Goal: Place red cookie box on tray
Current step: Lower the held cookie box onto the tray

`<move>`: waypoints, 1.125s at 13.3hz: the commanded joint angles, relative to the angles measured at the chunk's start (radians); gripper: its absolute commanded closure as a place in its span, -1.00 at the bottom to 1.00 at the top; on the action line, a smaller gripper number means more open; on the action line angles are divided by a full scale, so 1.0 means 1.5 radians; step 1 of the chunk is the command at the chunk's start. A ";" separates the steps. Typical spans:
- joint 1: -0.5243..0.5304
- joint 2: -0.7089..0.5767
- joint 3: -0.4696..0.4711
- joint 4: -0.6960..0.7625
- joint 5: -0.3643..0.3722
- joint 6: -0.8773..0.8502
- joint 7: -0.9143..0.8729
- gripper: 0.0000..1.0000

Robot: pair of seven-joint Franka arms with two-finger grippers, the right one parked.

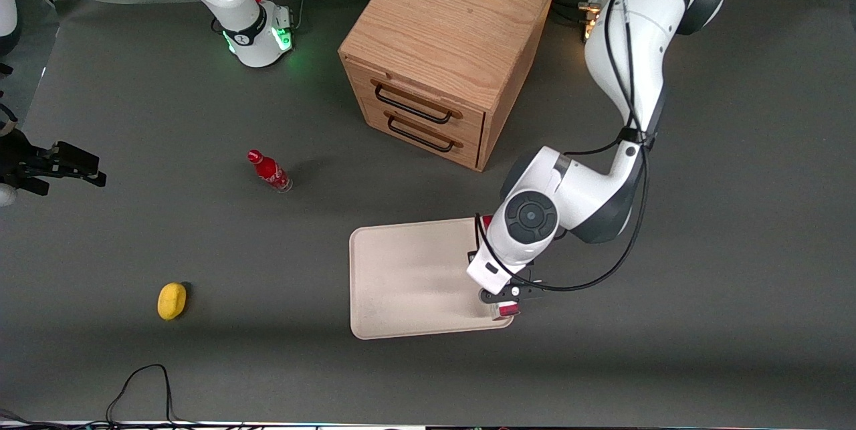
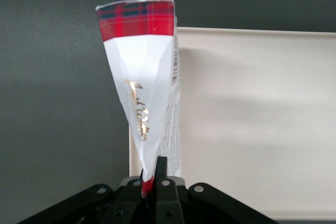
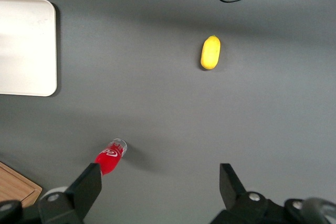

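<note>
My left gripper [image 1: 506, 301] is shut on the red cookie box [image 1: 509, 310], a slim carton with white sides and a red tartan end [image 2: 137, 82]. In the left wrist view the fingers [image 2: 161, 167] pinch the box's near end. The box runs along the short edge of the beige tray [image 1: 401, 283] at the working arm's end, over its rim. Most of the box is hidden under the arm in the front view. I cannot tell whether the box touches the tray [image 2: 252, 129].
A wooden two-drawer cabinet [image 1: 448, 49] stands farther from the front camera than the tray. A small red bottle [image 1: 269, 171] and a yellow lemon [image 1: 172, 301] lie toward the parked arm's end. A black cable [image 1: 144, 383] loops near the table's front edge.
</note>
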State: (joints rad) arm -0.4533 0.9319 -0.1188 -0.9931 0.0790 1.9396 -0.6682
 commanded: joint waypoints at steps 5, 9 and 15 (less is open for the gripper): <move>-0.020 0.029 0.010 0.010 0.036 0.029 -0.009 1.00; -0.020 0.029 0.009 0.001 0.037 0.037 -0.010 1.00; -0.016 0.005 0.009 -0.004 0.046 0.021 -0.005 -1.00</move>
State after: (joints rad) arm -0.4707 0.9735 -0.1176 -0.9887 0.1313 1.9818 -0.6680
